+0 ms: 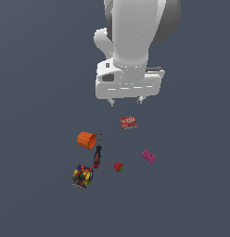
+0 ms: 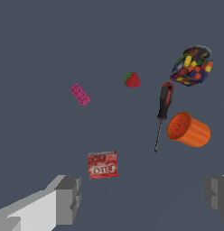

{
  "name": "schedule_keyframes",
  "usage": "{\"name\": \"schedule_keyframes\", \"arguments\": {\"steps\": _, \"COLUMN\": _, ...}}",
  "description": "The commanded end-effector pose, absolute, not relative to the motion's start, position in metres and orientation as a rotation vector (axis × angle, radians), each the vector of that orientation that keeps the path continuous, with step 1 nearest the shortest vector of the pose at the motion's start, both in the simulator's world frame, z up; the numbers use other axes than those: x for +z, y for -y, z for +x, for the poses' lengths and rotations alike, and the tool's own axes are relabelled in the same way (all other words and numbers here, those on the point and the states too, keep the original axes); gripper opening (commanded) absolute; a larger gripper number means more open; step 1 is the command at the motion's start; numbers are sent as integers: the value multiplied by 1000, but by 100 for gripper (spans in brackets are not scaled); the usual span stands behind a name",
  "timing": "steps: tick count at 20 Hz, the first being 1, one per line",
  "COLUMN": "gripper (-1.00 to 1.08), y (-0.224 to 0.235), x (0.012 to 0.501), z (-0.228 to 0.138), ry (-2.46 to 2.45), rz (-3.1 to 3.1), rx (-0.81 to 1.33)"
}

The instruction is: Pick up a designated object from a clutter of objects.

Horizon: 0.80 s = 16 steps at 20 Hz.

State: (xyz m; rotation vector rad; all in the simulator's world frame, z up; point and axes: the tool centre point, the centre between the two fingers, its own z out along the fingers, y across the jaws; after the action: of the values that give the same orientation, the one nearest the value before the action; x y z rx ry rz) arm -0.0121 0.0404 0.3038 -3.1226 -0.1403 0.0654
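The designated object is a small red strawberry [image 1: 118, 167] [image 2: 132, 80] with a green top, lying on the grey floor between the red-black screwdriver [image 1: 97, 155] [image 2: 164, 107] and the pink brick [image 1: 149, 156] [image 2: 80, 94]. My gripper [image 1: 125, 100] [image 2: 143, 198] hangs high above the clutter, well away from the strawberry and closest to the flat red box [image 1: 129, 122] [image 2: 103, 165]. Its fingers [image 2: 68, 198] stand wide apart with nothing between them.
An orange cup [image 1: 86, 140] [image 2: 189, 130] lies on its side beside the screwdriver. A container of multicoloured pieces [image 1: 82, 176] [image 2: 192, 65] sits past the screwdriver's handle. All things lie apart from each other on the grey floor.
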Motion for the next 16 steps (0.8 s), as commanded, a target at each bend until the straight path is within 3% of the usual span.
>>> {"name": "schedule_keyframes", "arguments": {"steps": 1, "gripper": 100, "y": -41, "x": 303, "z": -12, "ry": 146, "rz": -3123, "rx": 66}}
{"name": "schedule_keyframes", "arguments": {"steps": 16, "gripper": 100, "y": -38, "x": 269, "z": 24, "ry": 252, "rz": -3117, "rx": 52}}
